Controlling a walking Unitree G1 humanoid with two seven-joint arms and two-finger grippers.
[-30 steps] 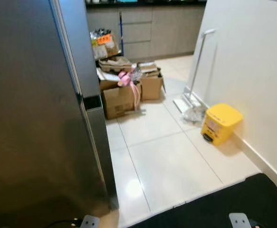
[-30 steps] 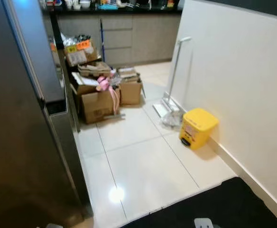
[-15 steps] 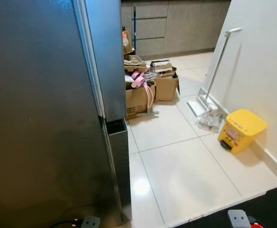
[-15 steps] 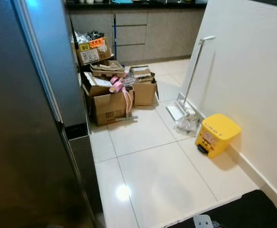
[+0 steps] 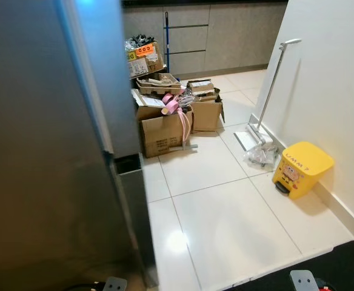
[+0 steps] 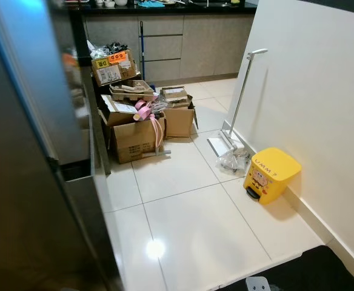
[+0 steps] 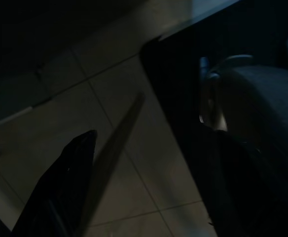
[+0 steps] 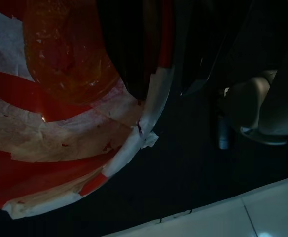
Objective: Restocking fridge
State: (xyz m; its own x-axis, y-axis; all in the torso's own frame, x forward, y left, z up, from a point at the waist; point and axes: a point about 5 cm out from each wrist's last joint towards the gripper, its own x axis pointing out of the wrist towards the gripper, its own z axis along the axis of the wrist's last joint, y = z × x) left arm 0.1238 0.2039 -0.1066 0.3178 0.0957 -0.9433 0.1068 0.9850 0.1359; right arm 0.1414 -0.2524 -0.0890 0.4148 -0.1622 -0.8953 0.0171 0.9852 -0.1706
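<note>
**Fridge door shut, a red-and-white container at the right gripper**

Jaws of the right gripper (image 8: 134, 59) cannot be read with certainty: one dark finger lies across a red-and-white container (image 8: 60, 138) with a torn paper label, pressed against it, and the second finger shows just outside its rim, but whether it grips cannot be told. Of the left gripper (image 7: 60, 187) both black fingers show, wide apart, in a very dark picture, above pale floor tiles and the edge of a black mat; it is open.

Most of the head camera's near side is taken by the grey fridge (image 5: 37, 151), its door closed and its top and bottom cut off. Beyond the fridge's far edge lie glossy white floor tiles (image 5: 225, 218). Past that edge stands a pile of several cardboard boxes (image 5: 165, 130), overlapping so that an exact count cannot be made, with a pink strap (image 5: 180, 118) hanging over the front one. Across the floor from the fridge, against a white wall (image 5: 328, 79), sit one yellow pedal bin (image 5: 301, 170) and one long-handled white mop (image 5: 268, 91) leaning upright. Grey cabinets (image 5: 225, 36) close the room behind the boxes. A black mat (image 5: 322, 273) fills the corner nearest the robot, partly cut off.
</note>
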